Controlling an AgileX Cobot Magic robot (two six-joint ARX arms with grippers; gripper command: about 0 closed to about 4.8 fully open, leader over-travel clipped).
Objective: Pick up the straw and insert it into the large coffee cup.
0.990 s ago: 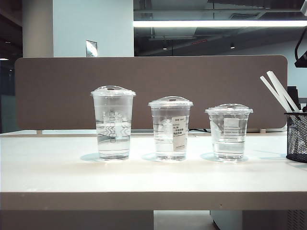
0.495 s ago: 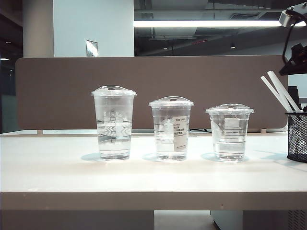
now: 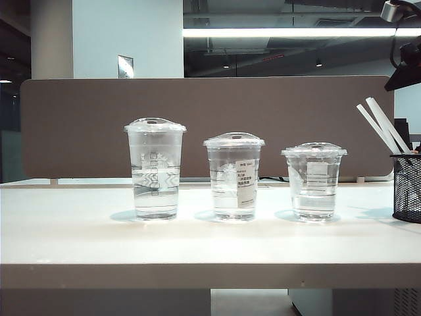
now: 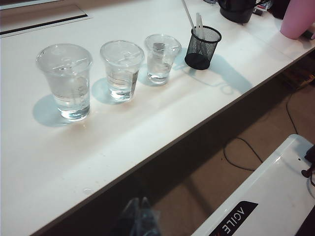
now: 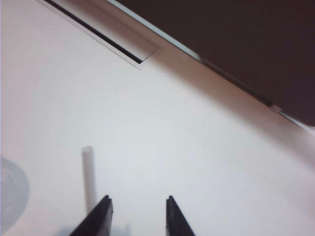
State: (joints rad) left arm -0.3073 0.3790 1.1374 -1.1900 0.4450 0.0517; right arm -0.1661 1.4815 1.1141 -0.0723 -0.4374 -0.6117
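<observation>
Two white straws (image 3: 380,126) lean in a black mesh holder (image 3: 408,187) at the table's right end; they also show in the left wrist view as straws (image 4: 190,17). The large coffee cup (image 3: 155,168), clear with a domed lid, is the leftmost of three, also seen as the large cup (image 4: 66,81). My right gripper (image 5: 138,202) hovers open above the table with nothing between its black fingers; one straw's tip (image 5: 88,169) stands just outside one finger. Part of the right arm (image 3: 404,56) shows above the holder. My left gripper (image 4: 140,216) is blurred, off the table's front edge, tips together.
A medium cup with a white label (image 3: 233,176) and a short cup (image 3: 314,181) stand between the large cup and the holder. A brown partition (image 3: 207,125) closes the table's back. A pink object (image 4: 298,17) and dark items lie beyond the holder.
The right arm has come further into the exterior view's top right corner, above the straw holder. The cups, straws and left arm have not moved.
</observation>
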